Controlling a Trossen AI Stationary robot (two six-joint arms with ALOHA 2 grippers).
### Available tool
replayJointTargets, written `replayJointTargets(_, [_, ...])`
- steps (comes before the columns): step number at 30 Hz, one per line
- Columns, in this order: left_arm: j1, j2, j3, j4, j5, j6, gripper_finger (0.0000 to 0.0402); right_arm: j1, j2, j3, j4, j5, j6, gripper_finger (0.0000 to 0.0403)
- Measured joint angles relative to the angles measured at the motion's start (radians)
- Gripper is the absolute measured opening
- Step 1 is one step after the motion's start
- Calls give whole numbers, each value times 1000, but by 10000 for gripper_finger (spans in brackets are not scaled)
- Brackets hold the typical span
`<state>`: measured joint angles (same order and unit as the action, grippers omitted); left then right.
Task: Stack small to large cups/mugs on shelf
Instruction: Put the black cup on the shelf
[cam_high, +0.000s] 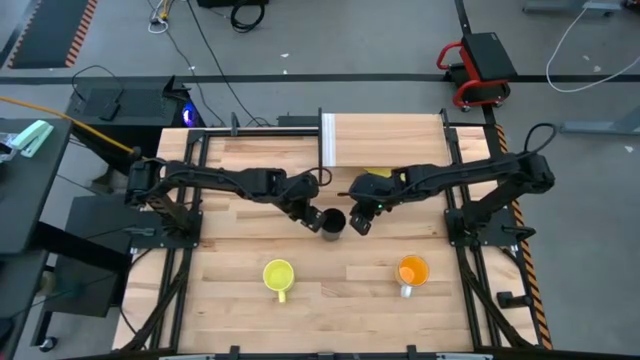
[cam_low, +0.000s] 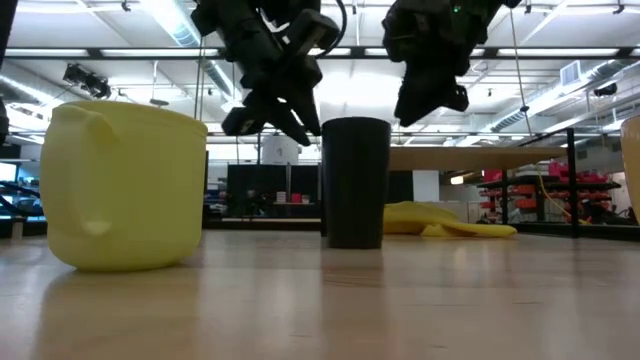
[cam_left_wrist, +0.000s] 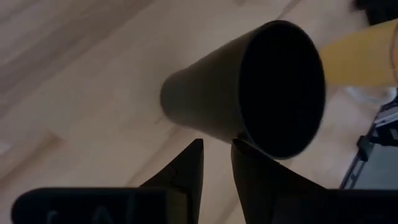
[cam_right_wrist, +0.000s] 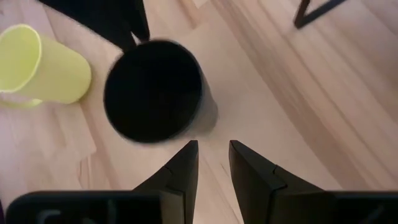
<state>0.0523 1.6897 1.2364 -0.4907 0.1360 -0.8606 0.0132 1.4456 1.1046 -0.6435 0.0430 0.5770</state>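
Though handleless, tall black cup (cam_low: 356, 180) upright

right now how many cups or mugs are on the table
3: black cup standing mid-table between both arms, yellow mug toward the front left, orange mug front right. None seems hidden.

Both arms are dark, nearly black, built of slim jointed links with thin black cables looping alongside. Each ends in 2 tapered, wedge-shaped black fingers (cam_left_wrist: 186, 168). Just behind the right gripper (cam_high: 361, 224), a small green light glows on the wrist.
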Motion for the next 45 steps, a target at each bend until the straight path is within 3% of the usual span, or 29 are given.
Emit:
replayJointTargets(13, [-6, 45, 0, 97, 32, -20, 91, 0, 45, 0, 4, 2, 6, 98])
replayJointTargets(22, [4, 32, 34, 54, 25, -6, 83, -5, -5, -1, -26, -2, 7, 98])
replayJointTargets(35, [53, 53, 381, -307, -15, 158, 76, -4, -150, -1, -164, 19, 23, 98])
replayJointTargets(45, [50, 324, 782, -673, -26, 307, 70, -3, -250, -1, -322, 75, 51, 98])
